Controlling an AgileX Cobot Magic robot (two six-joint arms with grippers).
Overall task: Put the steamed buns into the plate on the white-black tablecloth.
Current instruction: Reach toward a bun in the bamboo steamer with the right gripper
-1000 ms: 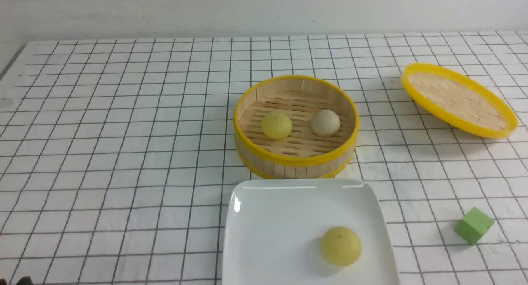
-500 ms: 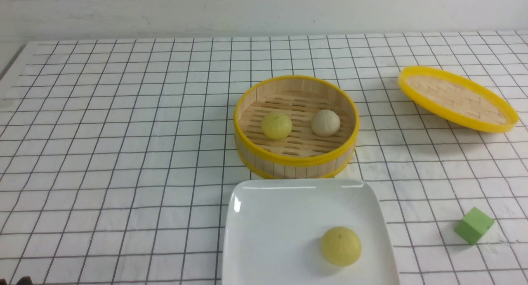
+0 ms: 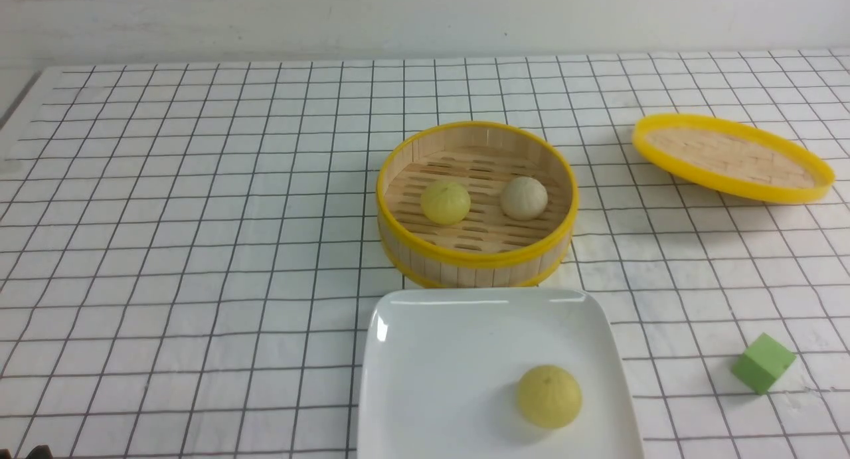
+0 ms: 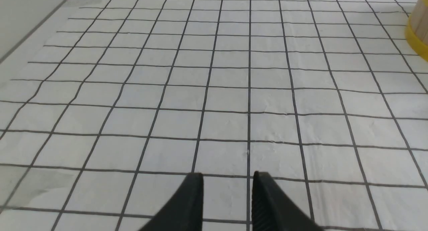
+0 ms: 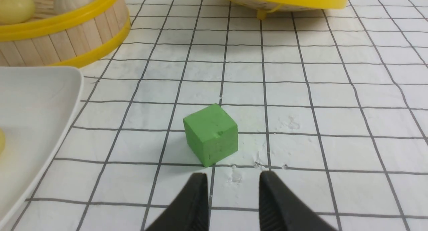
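One pale yellow steamed bun (image 3: 549, 396) lies on the white plate (image 3: 431, 353) at the front of the white-black tablecloth (image 3: 199, 213). A second yellow bun (image 3: 445, 202) and the beige-white bun (image 3: 524, 197) sit in the bamboo steamer (image 3: 478, 258) just behind the plate. Only the tip of my left gripper shows in the front view, at the bottom-left corner. My left gripper (image 4: 228, 177) is empty, its jaws a little apart, over bare cloth. My right gripper (image 5: 233, 177) is empty, its jaws a little apart, just short of the green cube (image 5: 211, 134), with the plate's edge (image 5: 30, 100) beside it.
The steamer lid (image 3: 730, 157) lies upside down at the back right, slightly tilted. The green cube (image 3: 764, 363) sits at the front right of the plate. The steamer wall (image 4: 416, 30) shows at the edge of the left wrist view.
The steamer lid has tipped down from a steep tilt to nearly flat. The buns, the plate and the cube have not moved.
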